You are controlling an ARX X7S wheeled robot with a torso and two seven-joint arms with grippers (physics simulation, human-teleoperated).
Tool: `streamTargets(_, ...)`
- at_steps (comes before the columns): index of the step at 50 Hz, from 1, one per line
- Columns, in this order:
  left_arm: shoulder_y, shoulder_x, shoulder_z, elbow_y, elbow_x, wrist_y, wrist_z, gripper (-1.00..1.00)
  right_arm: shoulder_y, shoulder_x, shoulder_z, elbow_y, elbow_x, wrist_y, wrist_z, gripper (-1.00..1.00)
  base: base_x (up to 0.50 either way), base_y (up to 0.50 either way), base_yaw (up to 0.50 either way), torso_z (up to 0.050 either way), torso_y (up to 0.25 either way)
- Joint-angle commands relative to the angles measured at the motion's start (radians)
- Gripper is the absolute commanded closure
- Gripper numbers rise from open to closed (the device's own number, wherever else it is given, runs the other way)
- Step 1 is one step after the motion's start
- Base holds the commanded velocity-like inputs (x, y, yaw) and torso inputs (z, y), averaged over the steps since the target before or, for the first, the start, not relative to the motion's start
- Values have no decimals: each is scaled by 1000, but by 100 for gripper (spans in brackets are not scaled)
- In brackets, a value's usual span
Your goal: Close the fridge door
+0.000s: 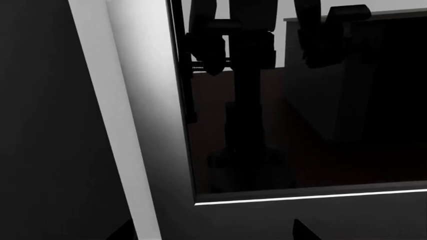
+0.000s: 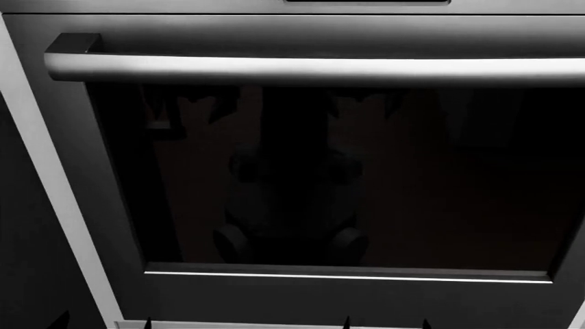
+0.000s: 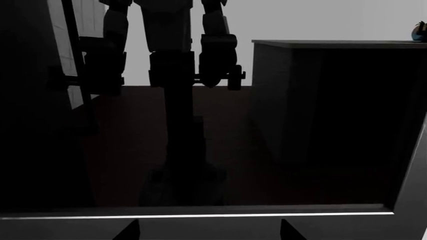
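The fridge door is out of view in all three views. What fills the head view is the oven door (image 2: 274, 296), with dark glass and a horizontal silver bar handle (image 2: 311, 68). Both grippers point at its lower part from close by. Only the dark fingertips (image 2: 62, 319) of my left gripper (image 2: 105, 323) and those of my right gripper (image 2: 385, 323) show, at the bottom edge. The left gripper (image 1: 212, 235) is open, its tips spread wide with nothing between them. The right gripper (image 3: 208, 234) is open too, facing the door's lower frame.
The oven glass (image 3: 200, 150) mirrors my own torso and arms and a counter behind me. A pale vertical strip (image 2: 55, 205) borders the oven on the left. Beyond it lies a dark flat surface (image 1: 47, 125) that I cannot identify.
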Motion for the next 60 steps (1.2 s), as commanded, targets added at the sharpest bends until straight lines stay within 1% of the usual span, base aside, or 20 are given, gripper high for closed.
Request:
streamTargets(1,2,19,-23,-20,14,55,27,-100,7,-16,15,10,-14,0,-25,-100,0,0,0,0,0)
streamTargets(6,1,18,-22,-22,13,56,26,-100,7,-15,15,8,-11,-5,-23,-100,385,-1,0,0,0)
streamTargets(23,5,7,-26,9,-5,44,17,-100,7,-12,11,13,-4,-12,-16,-100,0,0,0,0,0)
streamTargets(25,9,-6,-45,58,-19,23,5,-100,8,-12,11,17,-2,-13,-16,-100,0,0,0,0,0)
streamTargets(30,4,-52,-135,243,-102,-84,-40,-100,8,-12,7,18,-3,-13,-14,-100,0,0,0,0,0)
streamTargets(31,-11,-83,-190,335,-152,-149,-65,-100,8,-13,5,27,-4,-21,-16,-100,0,0,0,0,10)
streamTargets(33,-26,-122,-247,414,-191,-211,-92,-100,8,-13,4,26,-3,-20,-15,-100,0,0,0,0,0)
streamTargets(35,-38,-158,-313,460,-230,-252,-112,-100,9,-15,2,29,-5,-23,-14,-100,0,0,0,0,0)
streamTargets(39,-50,-220,-404,521,-274,-309,-138,-100,11,-18,-3,28,-5,-20,-10,-100,0,0,0,0,3)
streamTargets(43,-60,-258,-454,542,-300,-337,-144,-100,13,-19,-7,28,-7,-17,-7,-100,0,0,0,0,2)
streamTargets(47,-64,-273,-477,535,-309,-339,-141,-100,17,-20,-9,36,-6,-20,-6,-100,0,0,0,4,0)
streamTargets(53,-73,-272,-478,489,-291,-320,-137,-100,20,-19,-13,45,-5,-23,-7,-100,0,0,0,0,2)
streamTargets(60,-75,-261,-485,462,-307,-314,-132,-100,15,-14,-13,34,2,-18,-4,-100,0,0,0,0,1)
